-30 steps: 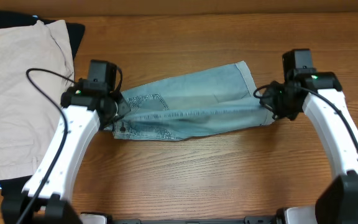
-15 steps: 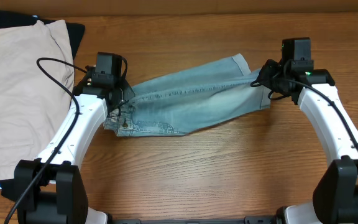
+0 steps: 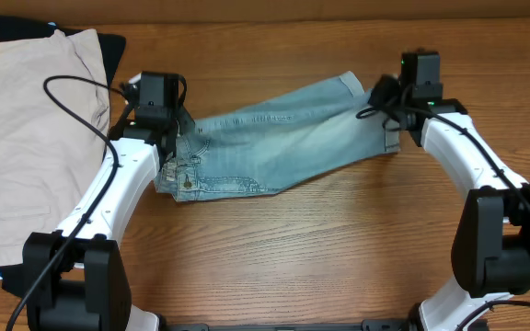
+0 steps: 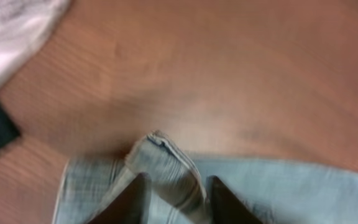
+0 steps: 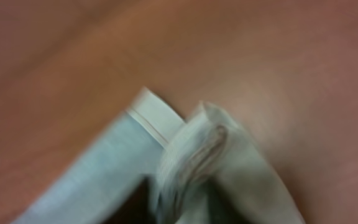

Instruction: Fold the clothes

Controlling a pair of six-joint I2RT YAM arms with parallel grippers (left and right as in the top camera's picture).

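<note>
On the counter point(image 3: 339, 257) we see the clothes point(image 3: 283, 147) folded lengthwise, far edge now carried back compared with a second ago, so we judge this fold nearly laid. Left claw point(image 4: 174, 196) at the waistband end stands partly open, a denim ridge between its fingers, seemingly being let go. Right claw point(image 3: 386, 103) sits at the hem end; fabric bunches before it, blurred, and the claw stands slightly open.
</note>
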